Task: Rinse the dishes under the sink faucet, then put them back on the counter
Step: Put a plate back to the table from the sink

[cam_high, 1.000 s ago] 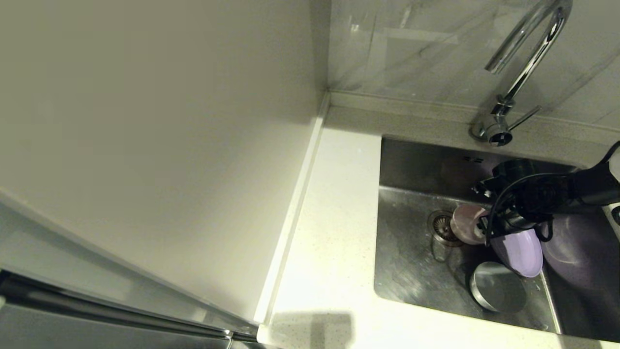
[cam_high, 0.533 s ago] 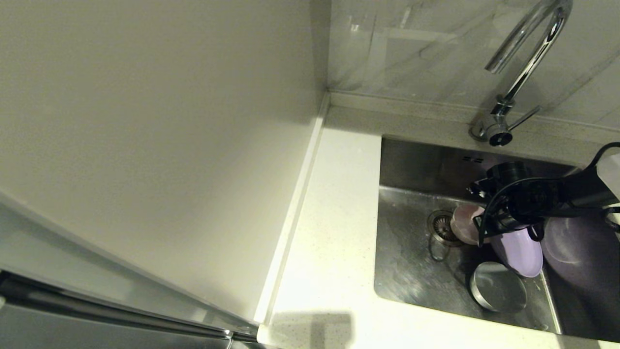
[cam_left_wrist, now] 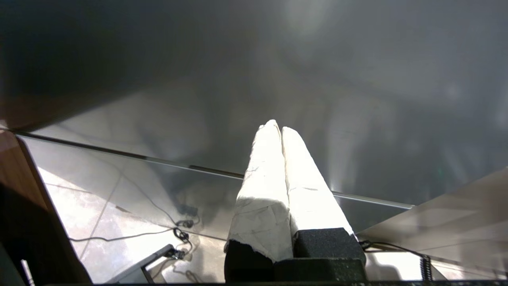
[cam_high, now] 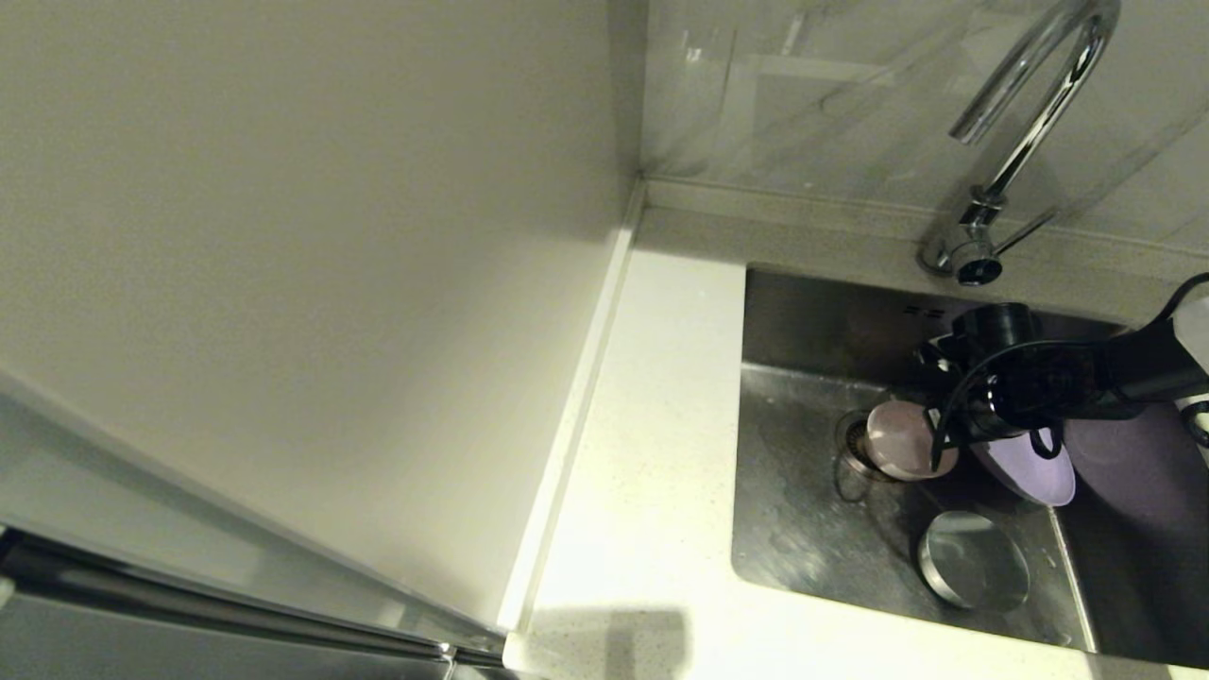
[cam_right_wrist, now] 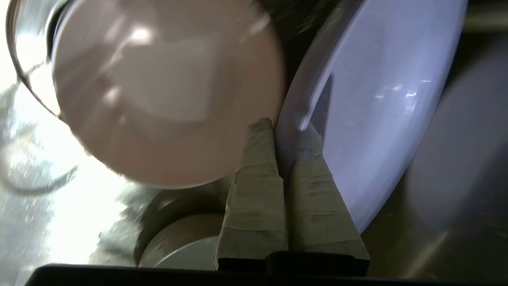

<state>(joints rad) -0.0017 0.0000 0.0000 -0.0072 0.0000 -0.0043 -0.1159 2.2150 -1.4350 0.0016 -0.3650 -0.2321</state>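
Note:
In the steel sink (cam_high: 793, 529), my right gripper (cam_right_wrist: 283, 129) is shut on the rim of the lilac plate (cam_right_wrist: 381, 99), one finger on each face. The plate (cam_high: 1034, 463) is tilted on edge near the sink's right wall. The pink bowl (cam_high: 902, 439) leans beside it over the round drain and touches the gripper's outer finger (cam_right_wrist: 258, 167). The grey-sided bowl (cam_high: 973, 571) sits apart near the sink's front. The chrome faucet (cam_high: 1025, 132) arches above the back rim. My left gripper (cam_left_wrist: 278, 127) is shut and empty, out of the head view.
The white speckled counter (cam_high: 652, 453) runs along the sink's left and front. A plain cream wall panel (cam_high: 283, 283) stands to its left. The sink's right wall (cam_high: 1133, 472) mirrors the plate in lilac. The faucet lever (cam_high: 1025, 231) sticks out at the tap's base.
My right gripper has raised the lilac plate a little and drawn it toward the back of the sink. The pink bowl has tipped slightly toward the drain. The grey bowl has stayed put.

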